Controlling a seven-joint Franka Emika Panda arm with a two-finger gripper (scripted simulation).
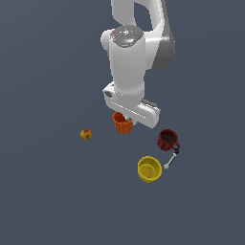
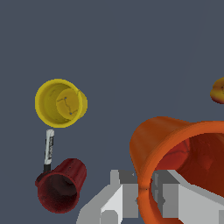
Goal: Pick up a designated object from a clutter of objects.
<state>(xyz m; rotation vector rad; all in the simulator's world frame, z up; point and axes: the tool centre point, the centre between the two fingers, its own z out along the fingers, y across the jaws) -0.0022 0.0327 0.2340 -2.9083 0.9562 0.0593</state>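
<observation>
Evidently light, rigid and ribbed, the orange cup [image 2: 175, 148] is best pinched across its rim, which the tool [image 2: 151, 199] already straddles, closure indeterminate.

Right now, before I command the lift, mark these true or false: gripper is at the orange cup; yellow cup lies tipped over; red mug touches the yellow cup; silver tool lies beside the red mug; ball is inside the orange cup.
1. Gripper at the orange cup: true.
2. Yellow cup tipped over: false, it stands upright.
3. Red mug touches the yellow cup: false, they stand apart.
4. Silver tool beside the red mug: true.
5. Ball inside the orange cup: false, it lies apart on the floor.
</observation>
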